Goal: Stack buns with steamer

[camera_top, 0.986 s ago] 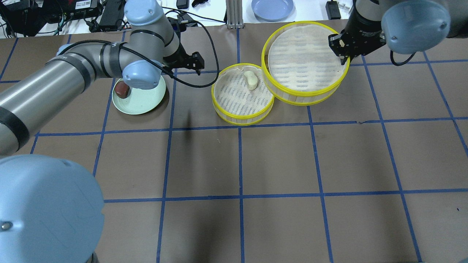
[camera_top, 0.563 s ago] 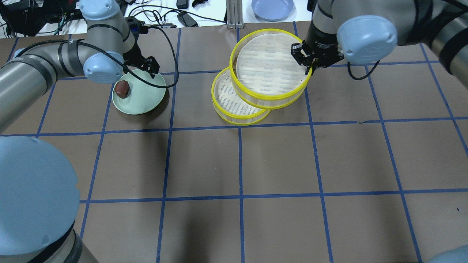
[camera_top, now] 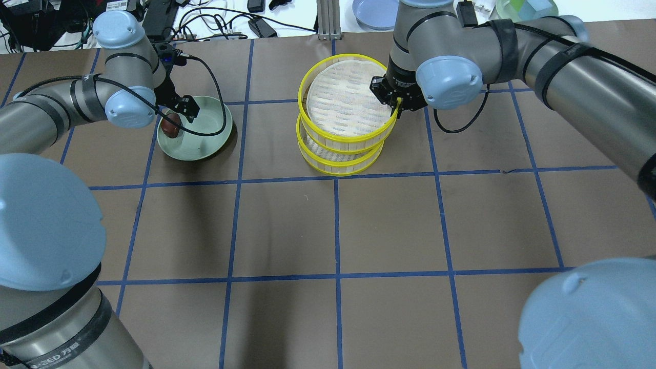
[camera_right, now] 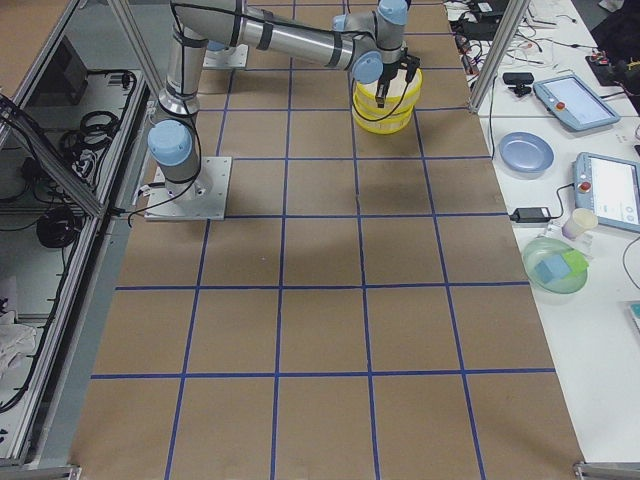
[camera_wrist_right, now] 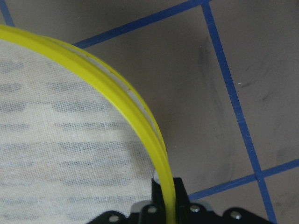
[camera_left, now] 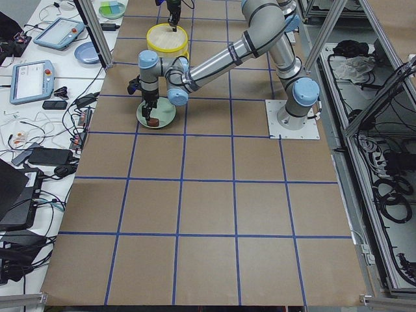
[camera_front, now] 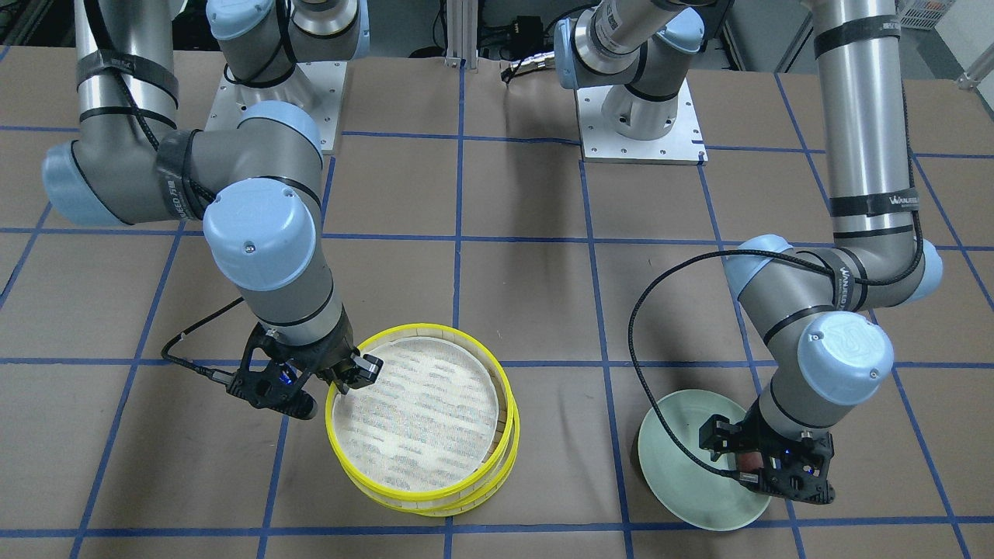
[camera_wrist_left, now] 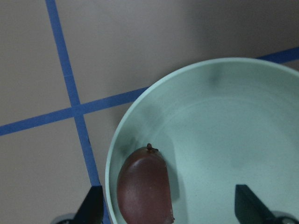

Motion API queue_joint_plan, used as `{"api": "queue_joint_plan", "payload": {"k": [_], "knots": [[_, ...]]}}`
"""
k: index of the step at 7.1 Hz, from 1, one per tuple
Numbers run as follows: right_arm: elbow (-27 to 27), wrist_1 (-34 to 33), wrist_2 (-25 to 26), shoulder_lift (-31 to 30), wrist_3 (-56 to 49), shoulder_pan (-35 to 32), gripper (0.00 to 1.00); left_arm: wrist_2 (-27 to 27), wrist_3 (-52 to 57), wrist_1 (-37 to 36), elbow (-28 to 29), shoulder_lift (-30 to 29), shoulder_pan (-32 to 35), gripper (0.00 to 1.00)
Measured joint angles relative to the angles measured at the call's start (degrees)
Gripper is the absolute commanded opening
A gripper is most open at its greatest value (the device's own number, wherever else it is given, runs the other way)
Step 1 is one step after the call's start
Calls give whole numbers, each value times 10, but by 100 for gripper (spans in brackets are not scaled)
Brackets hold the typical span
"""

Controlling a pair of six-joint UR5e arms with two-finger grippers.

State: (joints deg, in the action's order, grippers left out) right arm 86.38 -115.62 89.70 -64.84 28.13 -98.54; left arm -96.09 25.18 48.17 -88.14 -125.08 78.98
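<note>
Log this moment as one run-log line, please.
right pincer: shut on top tray, above bottom tray | left pincer: open over brown bun on plate

Brown table (camera_top: pixel 389 225), blue tape grid (camera_top: pixel 336 230); white side bench (camera_right: pixel 600 330).

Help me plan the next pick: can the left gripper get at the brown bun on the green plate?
Probably yes: the left gripper hangs open over the brown bun, and nothing on the plate covers it.

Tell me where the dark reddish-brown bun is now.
In the overhead view the dark bun lies at the left edge of the pale green plate, left of the stacked steamer trays, between the open fingers of the left gripper.
</note>
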Motion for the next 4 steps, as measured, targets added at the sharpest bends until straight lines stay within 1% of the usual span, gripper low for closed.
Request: {"api": "queue_joint_plan", "payload": {"k": [1, 2, 4], "knots": [[0, -4, 2, 6, 10, -2, 1, 0, 7, -3, 0, -9, -4, 25], [0, -5, 3, 10, 16, -3, 1, -1, 12, -4, 0, -17, -7, 0], [2, -4, 3, 16, 25, -5, 1, 0, 14, -4, 0, -23, -10, 0]]}}
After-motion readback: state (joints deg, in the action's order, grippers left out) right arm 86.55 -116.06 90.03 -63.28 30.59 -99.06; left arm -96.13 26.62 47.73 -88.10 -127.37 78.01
